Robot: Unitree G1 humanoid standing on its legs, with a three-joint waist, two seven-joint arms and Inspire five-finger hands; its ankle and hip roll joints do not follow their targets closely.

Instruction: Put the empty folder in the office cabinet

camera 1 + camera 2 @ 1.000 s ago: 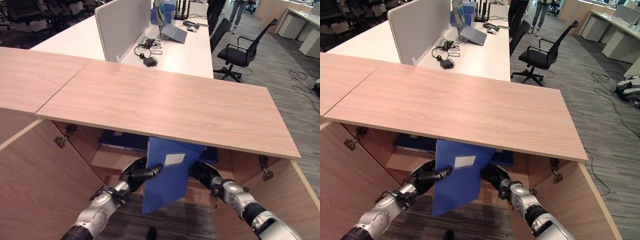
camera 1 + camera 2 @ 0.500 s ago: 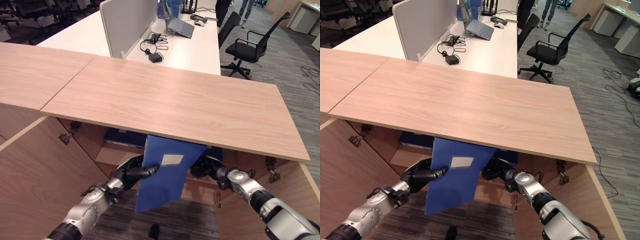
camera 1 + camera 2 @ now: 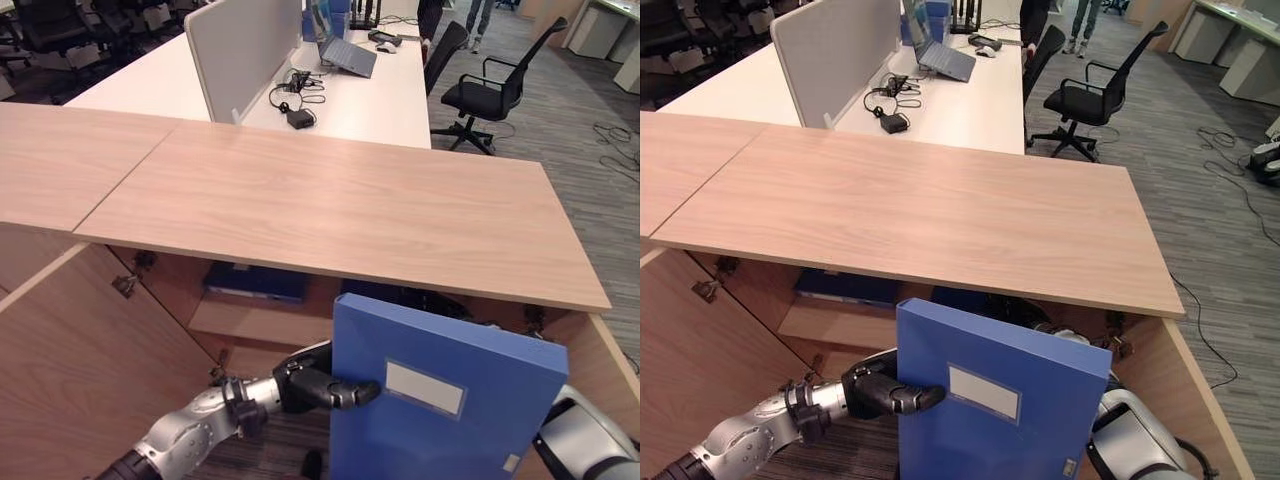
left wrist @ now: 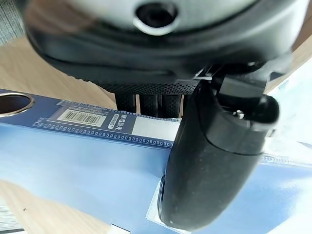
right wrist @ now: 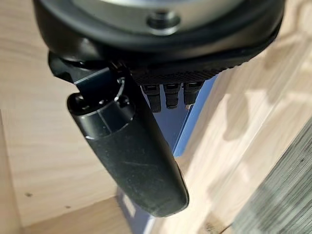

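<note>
Left robot hand (image 3: 318,384) pinching blue folder (image 3: 440,400) upright before open cabinet (image 3: 255,322); right robot hand (image 5: 131,161) is open.

Open-plan office. A long white desk (image 3: 370,95) carries a grey divider screen (image 3: 240,50), an open laptop (image 3: 345,52) near its far edge and a tangle of black cables with a power adapter (image 3: 297,118). Black swivel chairs (image 3: 495,90) stand on grey carpet (image 3: 600,170). In front, a low wood-veneer cabinet (image 3: 340,205) stands open, a blue box file (image 3: 255,282) lying flat on its shelf.
</note>
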